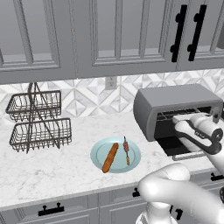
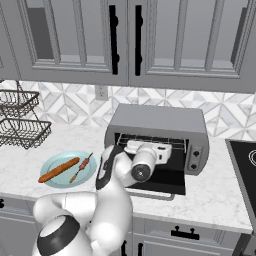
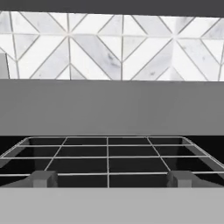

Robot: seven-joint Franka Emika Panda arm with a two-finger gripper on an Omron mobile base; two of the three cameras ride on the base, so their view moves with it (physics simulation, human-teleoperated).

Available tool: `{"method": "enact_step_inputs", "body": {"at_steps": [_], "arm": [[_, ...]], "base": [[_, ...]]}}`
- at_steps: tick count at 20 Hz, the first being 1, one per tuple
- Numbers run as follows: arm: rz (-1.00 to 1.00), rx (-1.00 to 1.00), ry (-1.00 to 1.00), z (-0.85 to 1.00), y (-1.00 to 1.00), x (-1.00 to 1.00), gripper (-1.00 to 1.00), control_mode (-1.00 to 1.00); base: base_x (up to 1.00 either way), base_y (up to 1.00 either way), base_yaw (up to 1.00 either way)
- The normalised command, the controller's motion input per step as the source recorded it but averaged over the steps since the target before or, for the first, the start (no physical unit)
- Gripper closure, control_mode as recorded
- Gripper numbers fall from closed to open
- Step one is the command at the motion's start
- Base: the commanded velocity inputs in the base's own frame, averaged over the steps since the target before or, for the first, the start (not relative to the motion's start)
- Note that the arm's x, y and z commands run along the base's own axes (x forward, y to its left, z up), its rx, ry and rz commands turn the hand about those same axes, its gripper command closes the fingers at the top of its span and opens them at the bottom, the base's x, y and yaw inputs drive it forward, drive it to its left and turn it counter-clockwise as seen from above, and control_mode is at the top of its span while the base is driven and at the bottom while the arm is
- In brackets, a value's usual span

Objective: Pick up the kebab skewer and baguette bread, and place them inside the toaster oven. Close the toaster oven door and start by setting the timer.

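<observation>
The toaster oven (image 1: 175, 99) (image 2: 160, 120) stands at the back of the counter with the toaster oven door (image 2: 162, 184) folded down flat in front of it. My gripper (image 3: 107, 178) is open and empty at the mouth of the cavity, level with the wire rack (image 3: 107, 157), one fingertip (image 3: 43, 178) near each side. To the left, the baguette bread (image 1: 110, 157) (image 2: 59, 170) and the kebab skewer (image 1: 126, 150) (image 2: 82, 167) lie side by side on a pale blue plate (image 1: 98, 151) (image 2: 91, 173), well away from the gripper.
A two-tier wire basket stand (image 1: 39, 120) (image 2: 20, 120) is at the back left of the counter. A dark cooktop (image 2: 245, 160) lies to the right of the oven. Upper cabinets hang overhead, and a wall outlet (image 1: 111, 82) sits on the tiled backsplash.
</observation>
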Motion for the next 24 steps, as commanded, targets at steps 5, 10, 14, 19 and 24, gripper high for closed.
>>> {"method": "enact_step_inputs", "body": {"at_steps": [5,10,14,19,24], "arm": [[0.00,0.00,0.02,-0.01,0.03,0.12,-1.00,-1.00],[0.00,0.00,0.00,-0.18,0.01,0.14,-1.00,-1.00],[0.00,0.00,0.00,-0.10,0.01,0.29,-1.00,-1.00],[0.00,0.00,0.03,0.00,0.00,0.35,-1.00,-1.00],[0.00,0.00,0.12,-0.02,0.00,0.06,-1.00,-1.00]], "base": [[0.00,0.00,0.00],[0.00,0.00,0.00],[0.00,0.00,0.00],[0.00,0.00,0.00],[0.00,0.00,0.00]]}}
